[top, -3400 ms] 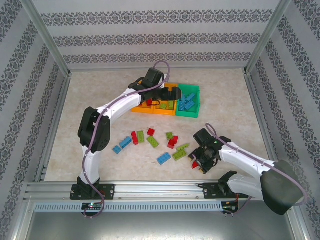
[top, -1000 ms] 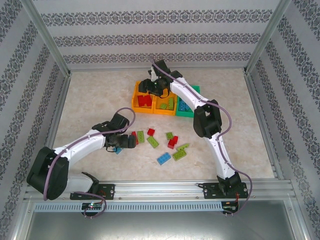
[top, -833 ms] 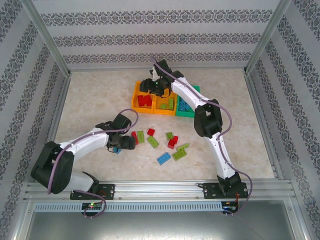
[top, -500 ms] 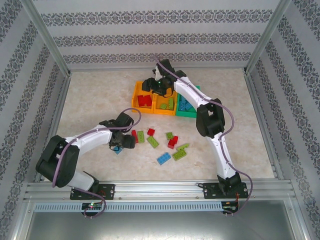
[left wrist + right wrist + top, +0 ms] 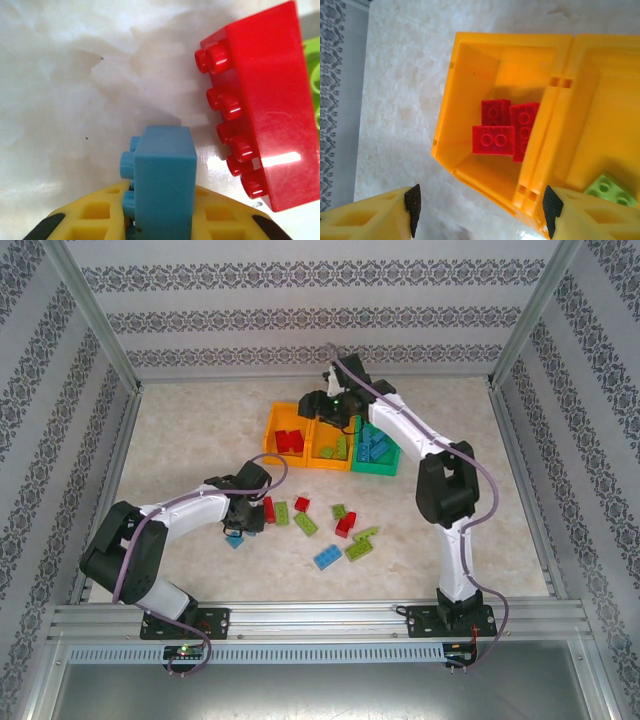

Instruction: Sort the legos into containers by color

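Note:
My left gripper [image 5: 240,524] is down on the table, shut on a blue lego [image 5: 162,180] that stands on edge between its yellow fingers [image 5: 85,220]. A long red lego [image 5: 260,110] lies just right of it. My right gripper [image 5: 325,405] hovers open with nothing in it, above the far right corner of the left orange container [image 5: 470,65], which holds three red legos [image 5: 493,139]. The middle orange container [image 5: 332,445] holds green legos [image 5: 610,190]. The green container [image 5: 380,468] holds blue legos.
Loose legos lie mid-table: red [image 5: 268,510], green [image 5: 306,524], red [image 5: 345,524], green [image 5: 361,543] and blue [image 5: 326,558]. The aluminium frame rails [image 5: 320,618] run along the near edge, and patterned walls enclose the table.
My right gripper has drifted right and back, from over the left orange container toward the middle one. My left arm has folded in, with its gripper staying low at the blue lego.

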{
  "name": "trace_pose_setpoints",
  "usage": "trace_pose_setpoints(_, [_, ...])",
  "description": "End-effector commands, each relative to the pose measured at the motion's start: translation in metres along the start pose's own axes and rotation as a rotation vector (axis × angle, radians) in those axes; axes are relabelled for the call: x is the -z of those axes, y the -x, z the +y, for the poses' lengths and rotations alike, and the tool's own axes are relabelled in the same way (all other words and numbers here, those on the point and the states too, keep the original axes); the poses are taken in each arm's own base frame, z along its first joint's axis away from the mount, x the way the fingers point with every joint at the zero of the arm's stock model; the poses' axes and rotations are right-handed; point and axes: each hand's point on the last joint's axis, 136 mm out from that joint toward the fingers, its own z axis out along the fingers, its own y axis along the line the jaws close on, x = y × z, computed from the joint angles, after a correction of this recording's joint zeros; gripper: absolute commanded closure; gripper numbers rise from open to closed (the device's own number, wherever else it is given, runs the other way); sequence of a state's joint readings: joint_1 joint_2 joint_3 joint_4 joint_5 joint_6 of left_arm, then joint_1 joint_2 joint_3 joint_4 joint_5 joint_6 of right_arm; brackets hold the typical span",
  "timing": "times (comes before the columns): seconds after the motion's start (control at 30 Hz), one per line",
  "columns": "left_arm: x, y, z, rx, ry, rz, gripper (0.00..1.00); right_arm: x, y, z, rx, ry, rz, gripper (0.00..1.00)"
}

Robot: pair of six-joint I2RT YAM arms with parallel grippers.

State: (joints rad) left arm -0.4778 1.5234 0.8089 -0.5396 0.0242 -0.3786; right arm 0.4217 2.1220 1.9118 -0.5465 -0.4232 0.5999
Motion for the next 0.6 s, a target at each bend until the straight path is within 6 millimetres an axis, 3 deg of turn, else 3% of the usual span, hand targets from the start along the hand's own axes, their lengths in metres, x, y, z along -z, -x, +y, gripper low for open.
trace_pose_setpoints(0.0, [0.022,0.014,-0.001,0.012,0.01,-0.057,0.82,0.029,0.017,-0.017,-0.024,-0.024,-0.088,0.32])
trace_pose_setpoints(0.17, [0.053,0.032,-0.005,0.033,-0.01,-0.127,0.83,0.058,0.008,-0.062,-0.067,-0.113,-0.124,0.32])
trace_pose_setpoints(0.33, [0.105,0.068,-0.023,0.043,-0.099,-0.259,0.8,0.077,-0.024,-0.102,-0.09,-0.214,-0.119,0.31])
trace_pose_setpoints(0.47, [0.136,0.112,-0.057,0.004,-0.242,-0.368,0.78,0.083,-0.052,-0.128,-0.125,-0.28,-0.1,0.31])
trace_pose_setpoints(0.57, [0.149,0.148,-0.095,-0.037,-0.39,-0.395,0.78,0.089,-0.07,-0.144,-0.164,-0.314,-0.097,0.3])
